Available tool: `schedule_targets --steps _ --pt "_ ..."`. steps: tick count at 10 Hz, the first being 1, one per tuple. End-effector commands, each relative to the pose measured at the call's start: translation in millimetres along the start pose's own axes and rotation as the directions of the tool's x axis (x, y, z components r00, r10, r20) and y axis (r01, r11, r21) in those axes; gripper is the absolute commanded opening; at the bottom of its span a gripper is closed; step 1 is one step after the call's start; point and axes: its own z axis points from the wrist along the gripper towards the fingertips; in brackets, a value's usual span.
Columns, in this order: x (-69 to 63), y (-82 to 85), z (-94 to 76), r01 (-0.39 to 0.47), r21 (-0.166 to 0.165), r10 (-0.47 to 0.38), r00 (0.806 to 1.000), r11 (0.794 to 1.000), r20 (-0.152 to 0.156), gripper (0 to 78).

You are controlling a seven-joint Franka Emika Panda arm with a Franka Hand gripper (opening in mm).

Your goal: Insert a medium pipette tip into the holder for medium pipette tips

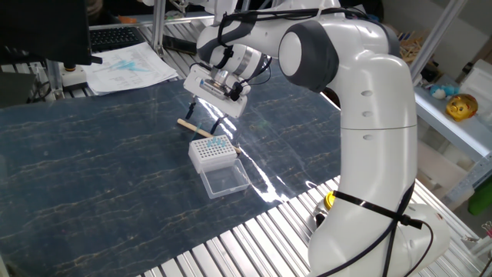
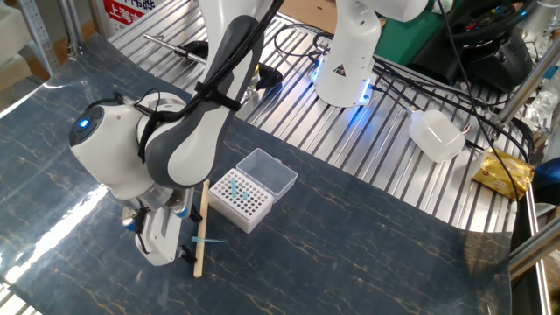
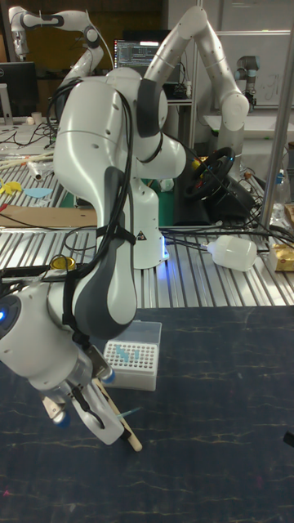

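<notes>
The holder for medium pipette tips [image 1: 213,153] [image 2: 238,200] [image 3: 134,357] is a white box with a grid of holes. Its clear lid [image 1: 226,181] [image 2: 268,171] lies folded open, and a few blue tips stand in it. A medium pipette tip [image 2: 210,241] [image 3: 127,415] lies across the cream stick [image 1: 194,128] [image 2: 200,229] [image 3: 118,417], just beside the holder. My gripper [image 1: 204,117] [image 2: 159,241] [image 3: 75,418] hangs low over the mat next to the stick. Its fingers stand apart, open, one finger close to the tip's end. Whether it touches the tip, I cannot tell.
The blue marbled mat [image 1: 92,169] [image 2: 367,245] covers the table, with ribbed metal beyond its edge. Papers [image 1: 127,68] and a keyboard lie at one end. My own arm's base [image 2: 348,61], cables and a white bottle [image 2: 436,136] [image 3: 235,252] stand on the metal side.
</notes>
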Motion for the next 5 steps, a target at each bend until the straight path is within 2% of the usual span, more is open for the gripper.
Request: schedule_targets --steps 1,5 --pt "-0.2 0.7 -1.4 -0.001 0.006 0.001 1.0 1.0 0.002 77.5" --pt "-0.2 0.7 -1.4 0.017 0.017 -0.017 1.0 1.0 -0.001 77.5"
